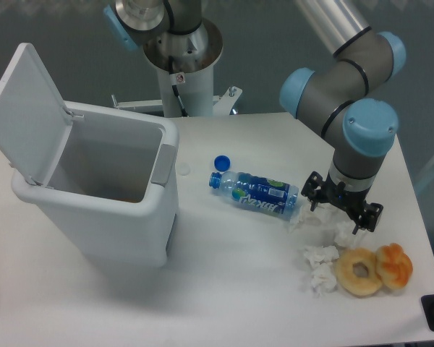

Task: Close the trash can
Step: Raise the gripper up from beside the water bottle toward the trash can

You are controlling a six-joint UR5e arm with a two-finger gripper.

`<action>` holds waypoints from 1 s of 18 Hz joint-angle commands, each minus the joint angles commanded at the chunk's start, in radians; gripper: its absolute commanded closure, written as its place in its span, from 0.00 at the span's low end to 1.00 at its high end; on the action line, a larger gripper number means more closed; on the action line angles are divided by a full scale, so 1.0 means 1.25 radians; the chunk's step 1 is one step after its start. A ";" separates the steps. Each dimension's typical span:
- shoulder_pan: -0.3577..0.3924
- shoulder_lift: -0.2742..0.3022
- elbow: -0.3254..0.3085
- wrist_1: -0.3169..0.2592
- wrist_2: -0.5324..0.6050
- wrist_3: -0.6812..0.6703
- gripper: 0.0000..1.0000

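While hanging low over the right side of the bench (pixel 224 289), well apart from the trash can (pixel 101 195) at the left. End effector (pixel 341 206) pointing down above crumpled tissue (pixel 320 264), fingers spread wide, nothing visibly held, though hard to tell for sure from this angle. Trash can standing upright, lid (pixel 25 108) swung up and back on the rear hinge, leaning away to the left, interior open and apparently empty. Grey latch tab (pixel 163 165) facing the bottle (pixel 254 191), which lies on its side between bin and arm, loose blue cap (pixel 221 163) just beside its neck. Two doughnut-like pastries (pixel 375 269) near the front right edge.

Likely risks: sweeping the bottle or tissue while crossing leftward at this height; pushing the lid from the wrong side and tipping or sliding the light bin; pressing near the hinge and failing to bring it fully down onto the latch.
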 joint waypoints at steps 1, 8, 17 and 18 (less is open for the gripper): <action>0.000 0.000 0.000 0.000 0.001 0.000 0.00; -0.027 0.023 -0.007 0.001 0.069 -0.056 0.00; -0.066 0.174 -0.005 -0.013 0.001 -0.308 0.00; -0.072 0.190 -0.005 -0.024 -0.015 -0.343 0.00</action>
